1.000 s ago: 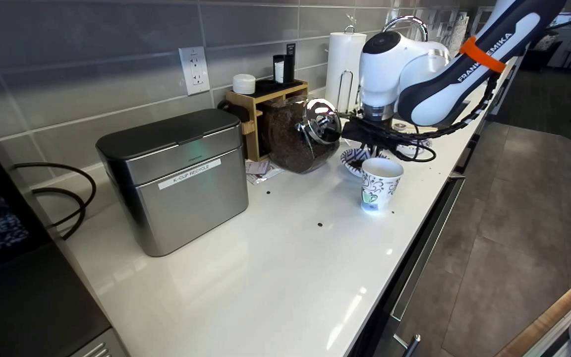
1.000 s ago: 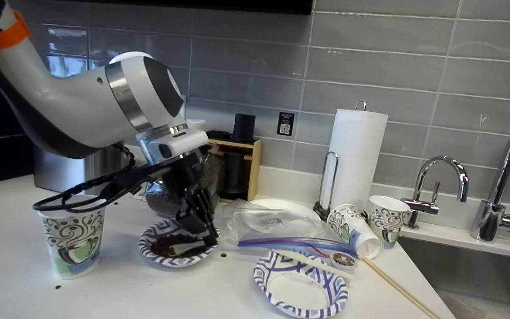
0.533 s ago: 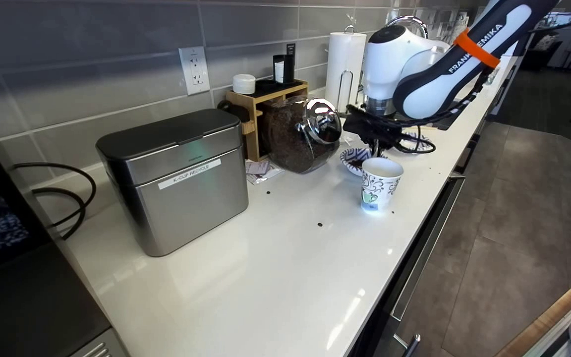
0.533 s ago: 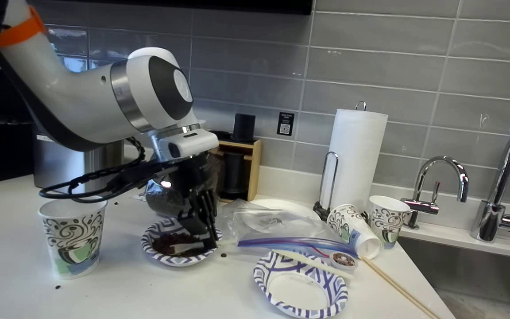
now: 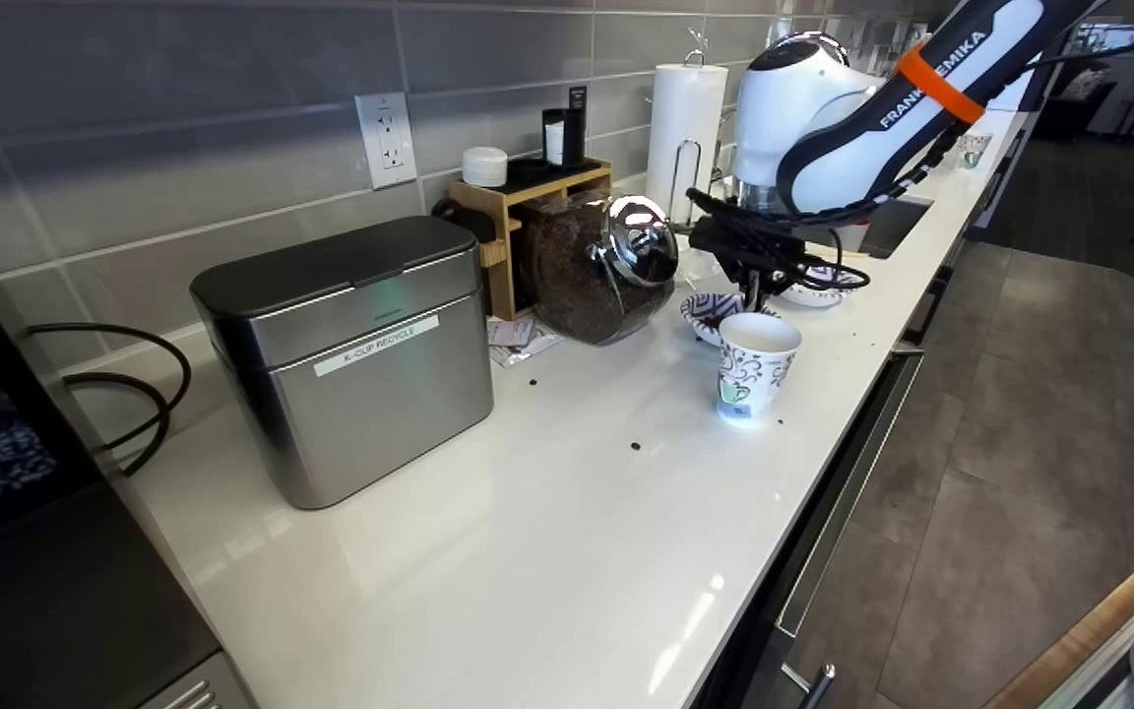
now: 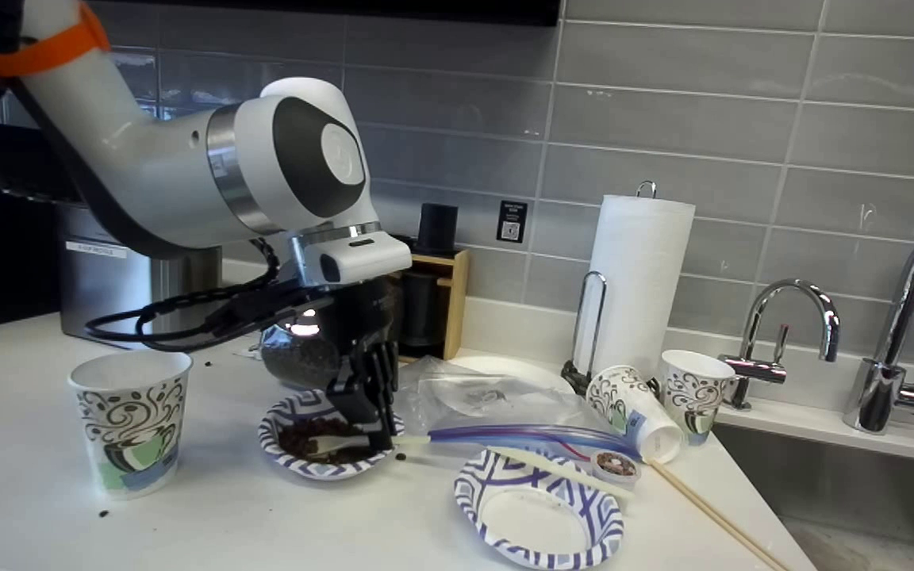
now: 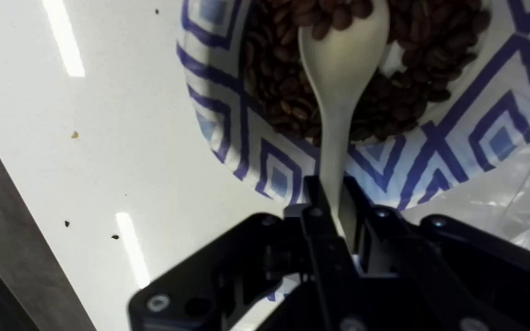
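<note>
Running lengthwise pretty much to 12 o'clock from the gripper (image 7: 333,184) in the wrist view, the spoon (image 7: 337,115) was clamped there by its handle, scoop end in among the beans (image 7: 437,59) in the patterned bowl (image 7: 486,108).

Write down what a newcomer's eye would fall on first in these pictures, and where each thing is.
First comes the white robot arm, with its orange band, leaning over the counter in both exterior views. Its black claw grips a pale spoon whose head lies among dark beans in a purple-patterned bowl. Near that bowl, a scroll-patterned cup stands upright.
</note>
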Controlling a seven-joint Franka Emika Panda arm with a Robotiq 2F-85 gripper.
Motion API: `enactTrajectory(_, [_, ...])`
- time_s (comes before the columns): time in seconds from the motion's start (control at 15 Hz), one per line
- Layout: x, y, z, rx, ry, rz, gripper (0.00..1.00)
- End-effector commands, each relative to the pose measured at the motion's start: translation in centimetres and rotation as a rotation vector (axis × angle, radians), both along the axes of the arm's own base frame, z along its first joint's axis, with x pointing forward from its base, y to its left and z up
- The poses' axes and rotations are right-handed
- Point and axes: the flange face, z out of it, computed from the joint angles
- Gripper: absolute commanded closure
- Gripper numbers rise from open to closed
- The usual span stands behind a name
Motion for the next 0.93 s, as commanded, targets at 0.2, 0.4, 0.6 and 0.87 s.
enactTrajectory(0.2, [0.2,-1.1,2.2,0.025,-0.034,-0.01,0.97])
enactTrajectory(0.4, [0.3,-1.6,3.1,0.04,-0.044,-0.001,0.97])
enactTrajectory(0.6, [0.2,-1.9,4.2,0.055,-0.045,0.032,0.97])
enactTrajectory(0.87, [-0.3,-2.4,6.5,0.079,-0.054,0.124,0.97])
